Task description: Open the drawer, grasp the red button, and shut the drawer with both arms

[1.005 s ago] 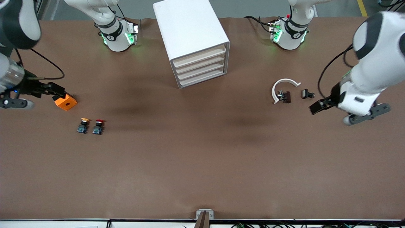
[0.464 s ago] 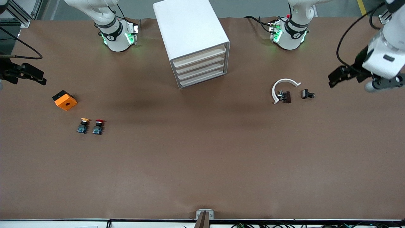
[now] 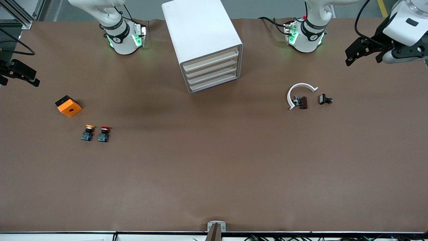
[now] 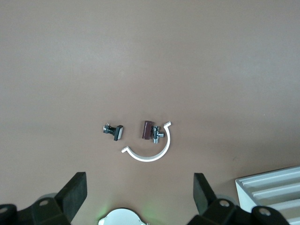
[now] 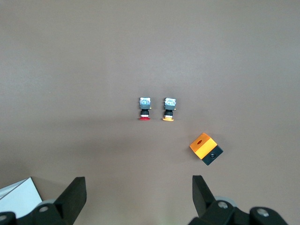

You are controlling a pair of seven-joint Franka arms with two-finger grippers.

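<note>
The white boxy cabinet (image 3: 202, 43) stands between the two arm bases, with all four cream-fronted tray drawers closed; the drawer (image 3: 211, 60) fronts face the front camera, turned slightly toward the left arm's end of the table. The small push button with round red cap and blue-black base (image 3: 104, 134) lies on the brown table toward the right arm's end, just beside the alike yellow-capped button (image 3: 87, 133), its long axis running from cap to base toward the front camera. The right gripper (image 3: 20, 72) hovers over that end of the table, jaws spread wide and empty, above the orange cube with a hole (image 3: 68, 106); it is judged the nearer arm for the button. The left gripper (image 3: 359, 51) hovers over the opposite end, jaws wide open and empty.
</note>
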